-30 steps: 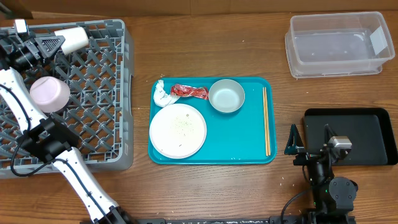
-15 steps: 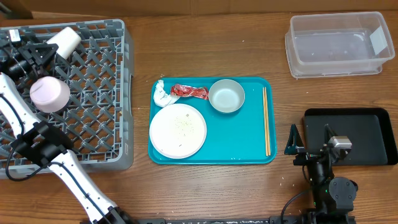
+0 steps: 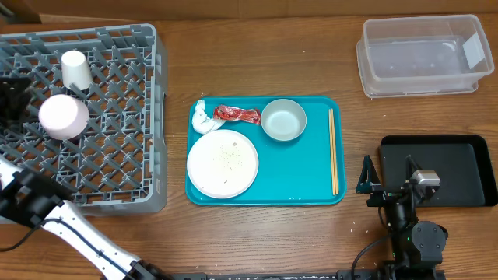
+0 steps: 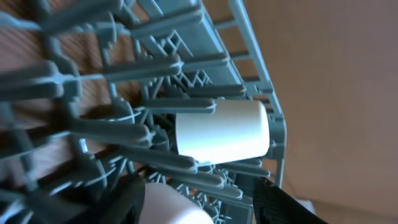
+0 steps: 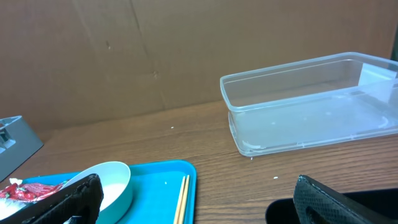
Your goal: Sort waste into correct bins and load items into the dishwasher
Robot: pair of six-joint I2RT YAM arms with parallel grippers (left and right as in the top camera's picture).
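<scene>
white and smooth-walled, the small cup (image 3: pixel 75 68) sits in the grey dish rack (image 3: pixel 117 159), near its far left corner. it is propped among the lattice pegs just beside an overturned bowl (image 3: pixel 64 117); whether it stands mouth down or leans i cannot tell. it looks light, rigid and a little slippery, and likely to chip if knocked, so any grasp would best pinch across its wall near the rim rather than squeeze it end to end. the left gripper (image 4: pixel 200 190) is low at the rack's left edge, pointing across the pegs toward the cup, its fingers spread wide with nothing between them. the right gripper (image 5: pixel 199 208) rests well apart by the black tray (image 3: pixel 459 171), likewise parted and empty. it faces the table's far side, with the teal tray (image 3: pixel 296 175) off to its left, where a second bowl (image 3: pixel 283 120), the plate (image 3: pixel 222 162), the napkin (image 3: pixel 204 118) and the red wrapper (image 3: pixel 237 115) lie.
</scene>
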